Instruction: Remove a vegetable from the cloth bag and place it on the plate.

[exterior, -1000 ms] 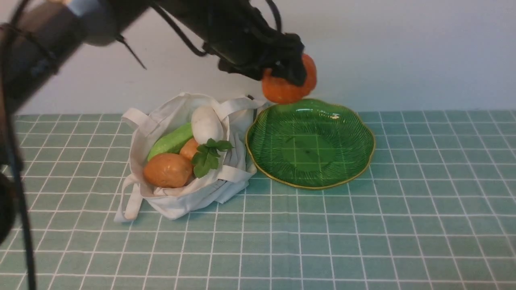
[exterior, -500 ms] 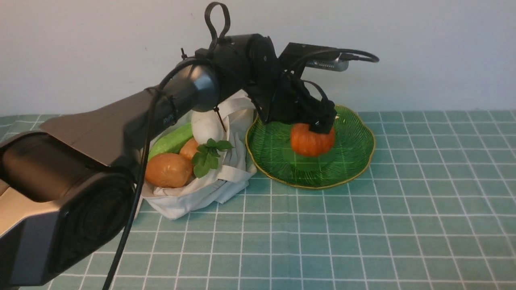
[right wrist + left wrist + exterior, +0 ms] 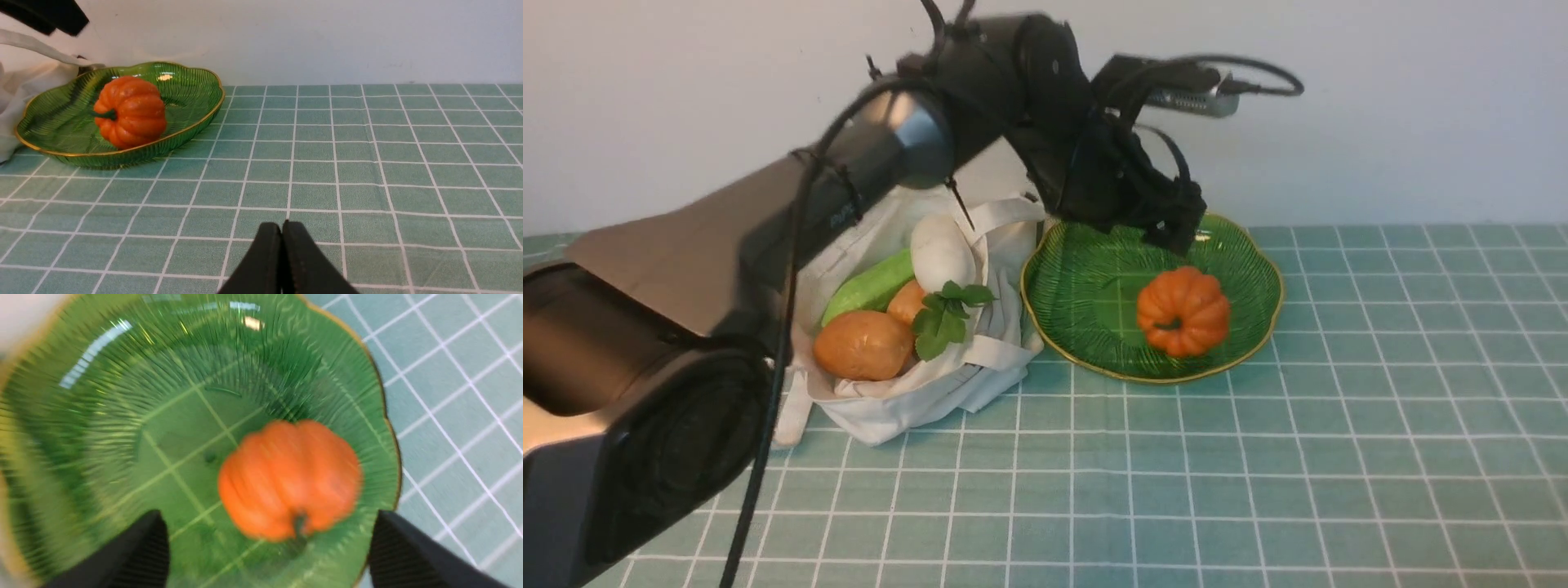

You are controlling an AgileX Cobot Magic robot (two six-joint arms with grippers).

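Showing pumpkin (image 3: 1183, 310) lying stem-sideways on plate (image 3: 1078, 286), just right of ctr; left gripper (image 3: 1176, 233) wide, empty, over far part. Lift straight up w/o nudging; pumpkin may roll.

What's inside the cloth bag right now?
In the cloth bag: a brown potato, green cucumber, white oval vegetable, leafy sprig and a half-hidden orange piece. Anything beneath them, or behind the left arm, is covered.

The pumpkin (image 3: 290, 479) lay on the green plate (image 3: 122, 416), off centre and motion-blurred. The left gripper (image 3: 267, 555) was spread wide, with both fingers (image 3: 143, 555) clear of the pumpkin. Checked tablecloth (image 3: 449, 375) bordered the rim.
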